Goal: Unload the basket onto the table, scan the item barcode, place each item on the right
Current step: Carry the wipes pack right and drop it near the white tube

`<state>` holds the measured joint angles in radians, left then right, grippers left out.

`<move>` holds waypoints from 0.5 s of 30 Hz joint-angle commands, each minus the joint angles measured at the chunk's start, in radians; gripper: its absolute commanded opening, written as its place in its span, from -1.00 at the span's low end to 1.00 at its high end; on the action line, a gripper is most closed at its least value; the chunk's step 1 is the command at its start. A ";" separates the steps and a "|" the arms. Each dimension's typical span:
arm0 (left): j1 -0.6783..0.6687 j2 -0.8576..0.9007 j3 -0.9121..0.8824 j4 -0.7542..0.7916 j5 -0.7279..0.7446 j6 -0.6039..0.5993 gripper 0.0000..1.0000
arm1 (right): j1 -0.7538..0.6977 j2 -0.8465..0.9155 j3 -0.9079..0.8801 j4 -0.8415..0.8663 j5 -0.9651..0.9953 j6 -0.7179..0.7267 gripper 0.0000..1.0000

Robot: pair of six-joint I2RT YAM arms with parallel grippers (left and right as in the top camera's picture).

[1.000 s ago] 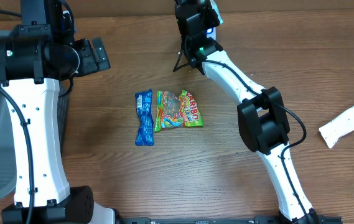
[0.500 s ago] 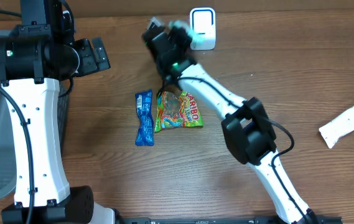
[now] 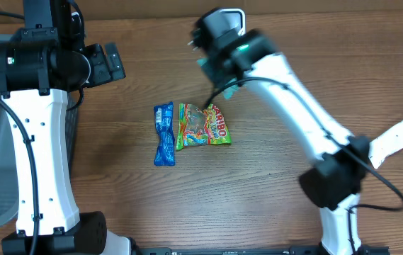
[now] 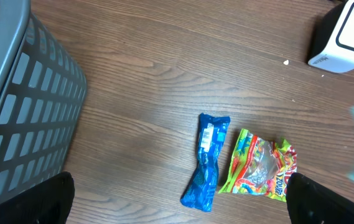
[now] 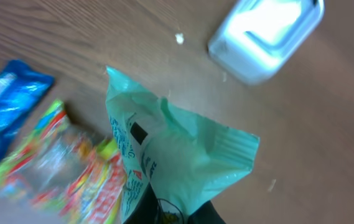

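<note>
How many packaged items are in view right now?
4. Blue foil wrapper and colourful gummy bag side by side mid-table; mint-green packet held in the right gripper; white tube-shaped pack at the far right edge. The grey mesh basket could hide more.

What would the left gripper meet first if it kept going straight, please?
Probably the blue packet, framed between the left gripper's open fingers; depth is unclear, so perhaps bare table beside it.
</note>
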<state>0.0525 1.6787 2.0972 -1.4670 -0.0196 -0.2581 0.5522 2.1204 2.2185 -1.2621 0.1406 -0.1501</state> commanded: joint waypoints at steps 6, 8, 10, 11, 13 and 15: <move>-0.007 -0.003 0.018 0.002 -0.006 0.011 0.99 | -0.389 -0.025 -0.042 -0.091 -0.150 0.466 -0.92; -0.007 -0.003 0.018 0.001 -0.006 0.011 0.99 | -0.478 -0.025 -0.074 -0.058 -0.150 0.542 -0.92; -0.007 -0.003 0.019 0.002 -0.006 0.011 0.99 | -0.576 -0.025 -0.128 -0.012 -0.150 0.626 -0.92; -0.007 -0.003 0.018 0.002 -0.006 0.011 1.00 | -0.605 -0.025 -0.147 -0.001 -0.150 0.654 -0.92; -0.007 -0.003 0.018 0.002 -0.006 0.011 1.00 | -0.683 -0.025 -0.215 0.037 -0.150 0.737 -0.92; -0.007 -0.003 0.018 0.002 -0.006 0.011 1.00 | -0.749 -0.025 -0.287 0.068 -0.150 0.827 -0.92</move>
<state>0.0525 1.6787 2.0972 -1.4670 -0.0196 -0.2581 -0.1333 2.1033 2.0144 -1.2156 0.0040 0.4683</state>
